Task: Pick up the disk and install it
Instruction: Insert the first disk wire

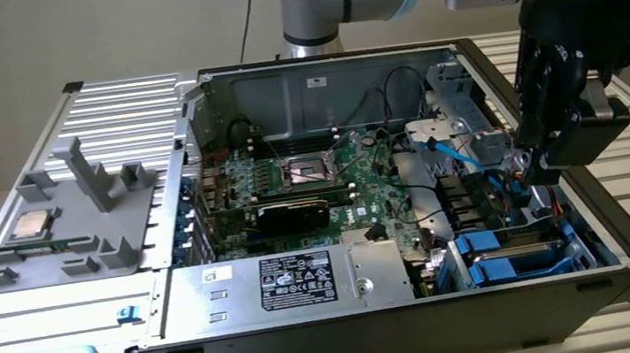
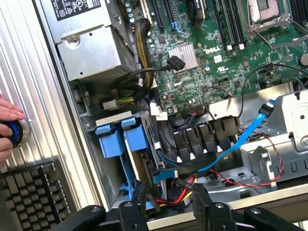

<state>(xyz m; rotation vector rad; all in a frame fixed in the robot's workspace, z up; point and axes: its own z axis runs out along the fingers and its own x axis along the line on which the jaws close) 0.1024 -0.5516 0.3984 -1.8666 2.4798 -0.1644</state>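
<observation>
Now, gripper (image 2: pixel 169 196): fingers apart, holding nothing, above the case's (image 1: pixel 427 324) drive-bay corner.
Disk (image 1: pixel 513 261): in blue carrier, seated in the case's bay, beside the power supply (image 1: pixel 291 281).
Hand (image 2: pixel 7 126): outside the case, on a blue-ringed knob (image 2: pixel 15 133).

green motherboard (image 1: pixel 379 189), silver power supply (image 1: pixel 219 296), keyboard (image 2: pixel 33 192)

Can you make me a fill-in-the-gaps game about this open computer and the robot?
The pincer over the computer case has its jaws ____.
The two plastic carriers standing in the case are coloured ____.
The small square chip lies on a ____ tray outside the case.
Missing words: open; blue; grey.
</observation>
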